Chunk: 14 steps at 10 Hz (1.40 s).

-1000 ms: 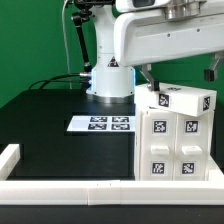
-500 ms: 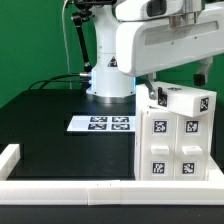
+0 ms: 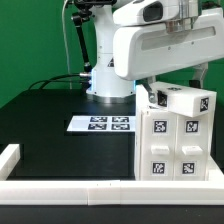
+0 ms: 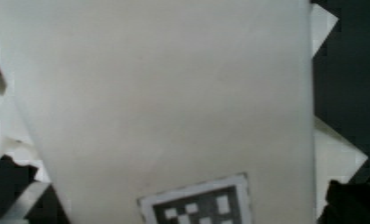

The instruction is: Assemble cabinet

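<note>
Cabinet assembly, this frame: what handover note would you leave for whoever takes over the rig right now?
Gripper: fingers showing below the arm's white housing in the exterior view; mostly open; whether they are moving cannot be told.
Cabinet: upright at the exterior view's right, by the border rail, tagged blocks on its front and top. The wrist view is filled by a white tagged surface.
Marker board: flat on the table.
Done or left: not done yet, the top block still sits tilted.

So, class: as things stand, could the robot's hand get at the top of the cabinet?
Probably yes. The arm hangs directly over the cabinet, and only a loose white tagged block shows between them in the exterior view. The wrist view is filled with white cabinet surface and a tag, so it is already close. The hand itself is mostly in view.
</note>
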Each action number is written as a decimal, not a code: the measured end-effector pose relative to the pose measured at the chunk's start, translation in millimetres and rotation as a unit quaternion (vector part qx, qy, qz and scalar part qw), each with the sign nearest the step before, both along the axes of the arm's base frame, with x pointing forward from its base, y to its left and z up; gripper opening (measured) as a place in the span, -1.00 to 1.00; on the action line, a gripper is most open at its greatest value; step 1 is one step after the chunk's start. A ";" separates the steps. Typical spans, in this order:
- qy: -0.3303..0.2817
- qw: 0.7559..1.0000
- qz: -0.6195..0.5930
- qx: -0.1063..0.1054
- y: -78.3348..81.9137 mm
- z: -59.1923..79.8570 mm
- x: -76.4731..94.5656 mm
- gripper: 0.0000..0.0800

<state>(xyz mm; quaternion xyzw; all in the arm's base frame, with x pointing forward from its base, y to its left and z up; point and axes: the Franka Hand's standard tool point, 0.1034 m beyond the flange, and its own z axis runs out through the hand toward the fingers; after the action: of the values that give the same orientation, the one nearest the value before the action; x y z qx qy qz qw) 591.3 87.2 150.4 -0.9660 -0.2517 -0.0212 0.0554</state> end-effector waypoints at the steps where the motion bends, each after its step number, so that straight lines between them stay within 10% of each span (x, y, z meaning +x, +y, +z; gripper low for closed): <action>1: 0.001 1.000 -0.008 0.000 -0.5 -0.2 0.0 0.38; 5: 0.014 0.989 -0.147 0.013 -2.2 -0.4 1.3 0.39; 14: 0.058 0.835 -0.546 0.031 -3.7 0.6 4.6 0.39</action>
<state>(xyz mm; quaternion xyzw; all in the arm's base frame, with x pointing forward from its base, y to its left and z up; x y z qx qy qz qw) 595.8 83.6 151.0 -0.9438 0.3209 0.0005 0.0790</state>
